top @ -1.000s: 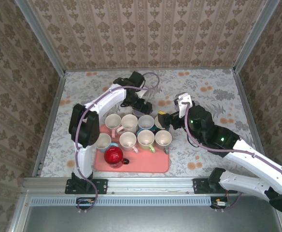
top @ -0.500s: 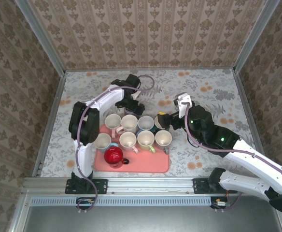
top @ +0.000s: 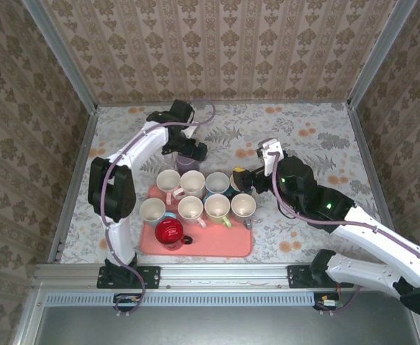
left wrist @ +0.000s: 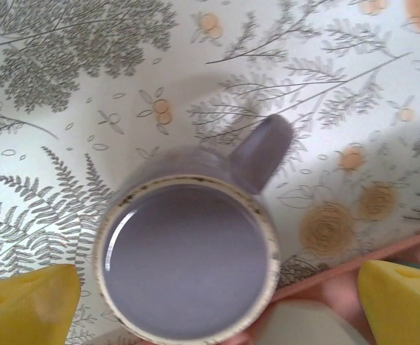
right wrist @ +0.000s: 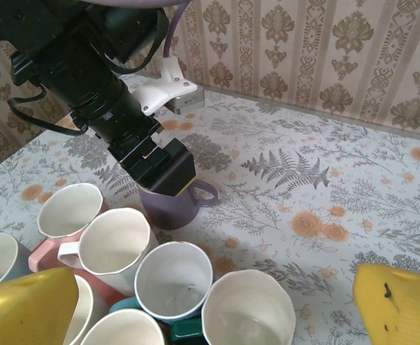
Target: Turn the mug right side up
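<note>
Left arm stretched out over the mug (left wrist: 188,266).
Left pincer (left wrist: 213,303) points down, spread, mug upside down just beneath; right pincer (right wrist: 213,309) spread too.

The right claw (right wrist: 213,305) spreads its yellow fingertips (right wrist: 26,305) wide above clustered white mugs (right wrist: 172,279); beyond, a purple mug (right wrist: 168,205) stands on the table (right wrist: 325,180) under the left arm (right wrist: 102,86).

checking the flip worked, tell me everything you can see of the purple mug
The purple mug looks like glazed ceramic, lavender outside and on its base, with a speckled pale foot ring and one loop handle. It stands upside down, mouth down, on the fern-print tablecloth just beyond the pink tray. The open left gripper straddles it without gripping.
</note>
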`<state>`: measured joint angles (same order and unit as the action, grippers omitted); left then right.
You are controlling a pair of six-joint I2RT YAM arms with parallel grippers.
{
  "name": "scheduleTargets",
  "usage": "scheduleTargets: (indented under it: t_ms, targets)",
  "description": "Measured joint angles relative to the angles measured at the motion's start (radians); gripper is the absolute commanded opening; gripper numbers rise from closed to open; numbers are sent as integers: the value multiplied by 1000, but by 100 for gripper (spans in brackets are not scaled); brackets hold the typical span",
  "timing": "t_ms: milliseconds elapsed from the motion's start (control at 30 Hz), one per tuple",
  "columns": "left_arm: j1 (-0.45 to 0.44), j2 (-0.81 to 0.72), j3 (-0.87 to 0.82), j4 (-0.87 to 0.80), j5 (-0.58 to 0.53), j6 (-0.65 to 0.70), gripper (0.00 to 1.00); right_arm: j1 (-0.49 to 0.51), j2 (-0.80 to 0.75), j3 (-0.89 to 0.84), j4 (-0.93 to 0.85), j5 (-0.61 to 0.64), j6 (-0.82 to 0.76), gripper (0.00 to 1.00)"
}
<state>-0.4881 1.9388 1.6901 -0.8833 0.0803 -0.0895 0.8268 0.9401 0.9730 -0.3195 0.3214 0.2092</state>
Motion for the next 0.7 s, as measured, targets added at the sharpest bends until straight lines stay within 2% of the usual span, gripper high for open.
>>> scheduleTargets:
  t_ms: [133,467,700]
  targets:
    - [-29,9,0,-16,-23,10,100,0,2,0,0,-8,0,100]
    - [-32,45,0,-24,-182,43,100,0,2,-4,0,-19,0,100]
    - [-8,56,0,7,-198,66,100,0,3,-5,0,-35,0,100]
